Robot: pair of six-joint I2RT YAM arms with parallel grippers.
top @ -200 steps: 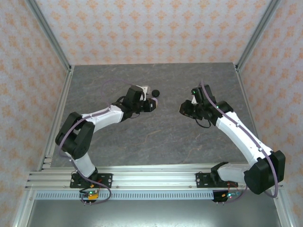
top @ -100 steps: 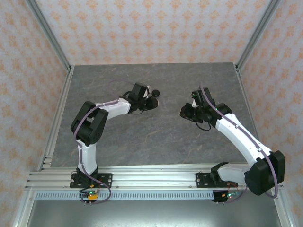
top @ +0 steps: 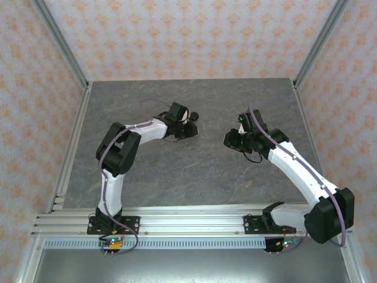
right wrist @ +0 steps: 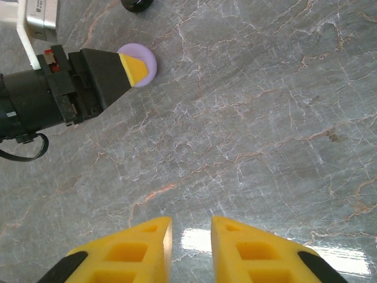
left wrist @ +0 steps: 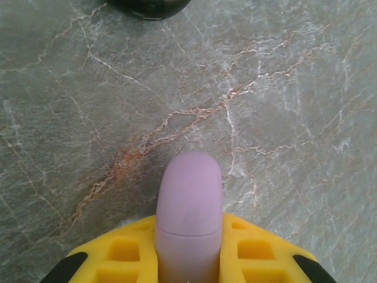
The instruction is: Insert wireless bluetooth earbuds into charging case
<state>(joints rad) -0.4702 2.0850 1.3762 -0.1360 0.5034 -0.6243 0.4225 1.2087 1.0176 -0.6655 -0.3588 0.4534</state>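
**Top external.** Grey marbled table [top: 177, 171], walled on three sides by patterned panels.
- Left arm: reaches far forward, its left gripper [top: 188, 128] low over the far middle of the table. Jaw state cannot be told at this size.
- Black rounded piece [top: 194, 116]: on the table just beyond the left gripper, close to its tip.
- Right arm: bent inward, with the right gripper [top: 227, 140] pointing left toward the other gripper and well apart from it.

**Left wrist.**
- Left gripper [left wrist: 188, 227]: yellow fingers pressed against a pale lilac puck [left wrist: 188, 194], one on each side. The puck is seen edge-on as a rounded tongue sticking out past the fingertips.
- Table [left wrist: 283, 88]: veined stone beneath. Whether the puck touches it cannot be told.
- Black rounded piece [left wrist: 147, 5]: glossy, cut off by the top edge, straight ahead of the puck and apart from it.

**Right wrist.**
- Right gripper [right wrist: 191, 227]: yellow fingers slightly parted, with bare table [right wrist: 265, 118] showing through the narrow gap and nothing between them.
- Left gripper [right wrist: 132, 71]: seen from the side at upper left, a black body with a yellow fingertip.
- Pale lilac puck [right wrist: 148, 59]: here it shows its round face, a flat disc clamped at the fingertip.
- Black rounded piece [right wrist: 136, 5]: at the top edge, near the puck and not touching it.
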